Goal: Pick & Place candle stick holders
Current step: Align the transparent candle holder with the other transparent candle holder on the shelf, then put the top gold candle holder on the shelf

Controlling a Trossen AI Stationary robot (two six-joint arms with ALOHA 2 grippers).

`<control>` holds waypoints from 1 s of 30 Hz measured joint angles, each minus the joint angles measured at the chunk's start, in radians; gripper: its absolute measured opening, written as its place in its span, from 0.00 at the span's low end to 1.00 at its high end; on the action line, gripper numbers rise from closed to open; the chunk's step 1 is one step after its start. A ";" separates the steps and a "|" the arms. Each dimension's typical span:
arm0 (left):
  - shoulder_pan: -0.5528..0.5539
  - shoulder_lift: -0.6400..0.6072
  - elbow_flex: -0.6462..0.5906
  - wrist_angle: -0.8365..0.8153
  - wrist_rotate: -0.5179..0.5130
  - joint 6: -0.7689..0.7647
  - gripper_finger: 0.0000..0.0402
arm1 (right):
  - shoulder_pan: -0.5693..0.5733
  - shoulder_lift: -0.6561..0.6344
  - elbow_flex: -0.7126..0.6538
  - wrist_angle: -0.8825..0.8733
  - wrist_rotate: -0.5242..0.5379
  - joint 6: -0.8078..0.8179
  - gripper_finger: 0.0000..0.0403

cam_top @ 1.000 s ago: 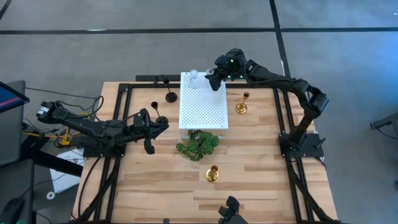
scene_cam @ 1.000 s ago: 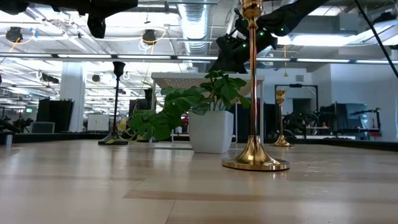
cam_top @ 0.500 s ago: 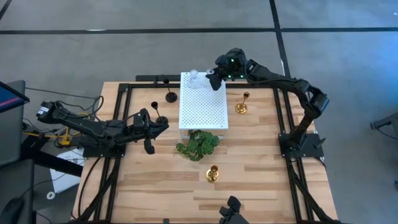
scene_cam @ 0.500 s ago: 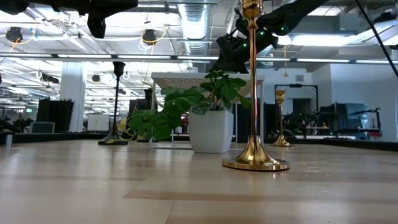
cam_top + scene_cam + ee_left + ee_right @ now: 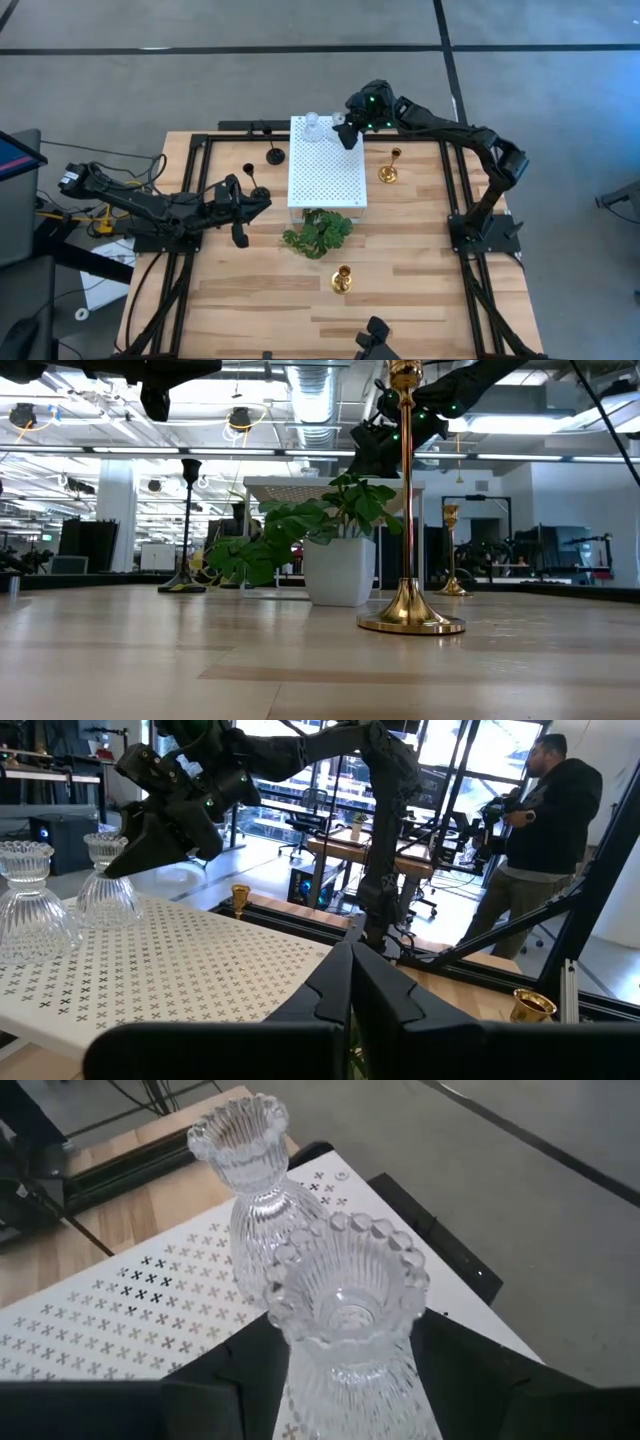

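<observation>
While two clear glass holders are standing on the white perforated platform (image 5: 327, 175), I am judging the task as roughly a third done. One glass holder (image 5: 25, 900) is sitting just beside the second glass holder (image 5: 345, 1315), both near the platform's far corner. Four holders are still waiting on the wooden table (image 5: 250, 300): a black holder (image 5: 274, 154) and another black holder (image 5: 249, 172) to the platform's left, a gold holder (image 5: 389, 168) to its right, and a second gold holder (image 5: 342, 279) nearer the front, past the green sprig (image 5: 317, 233).

My right gripper (image 5: 346, 131) is hovering at that far corner, my arm reaching in from the right side with the elbow bent and the wrist angled down toward the platform. In my right wrist view the second glass holder is sitting between my dark fingers (image 5: 480, 1380), which are spread around its body. I cannot tell whether the pads are touching the glass; it looks set down, so I am judging this a release rather than a grasp.

My left gripper (image 5: 238, 203) is waiting high over the table's left side, stretched toward the platform, fingers closed together and holding nothing.
</observation>
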 joint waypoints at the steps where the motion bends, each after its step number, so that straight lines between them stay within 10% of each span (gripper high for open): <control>1: 0.000 0.000 0.000 0.000 0.000 0.000 0.02 | 0.000 0.000 0.000 0.000 0.000 -0.001 0.49; 15: 0.000 0.000 0.000 0.000 0.000 0.000 0.02 | -0.008 -0.024 0.057 -0.120 -0.001 -0.026 0.63; 30: 0.000 0.000 0.000 0.000 0.000 0.000 0.02 | 0.030 -0.091 0.227 -0.423 -0.002 -0.142 0.55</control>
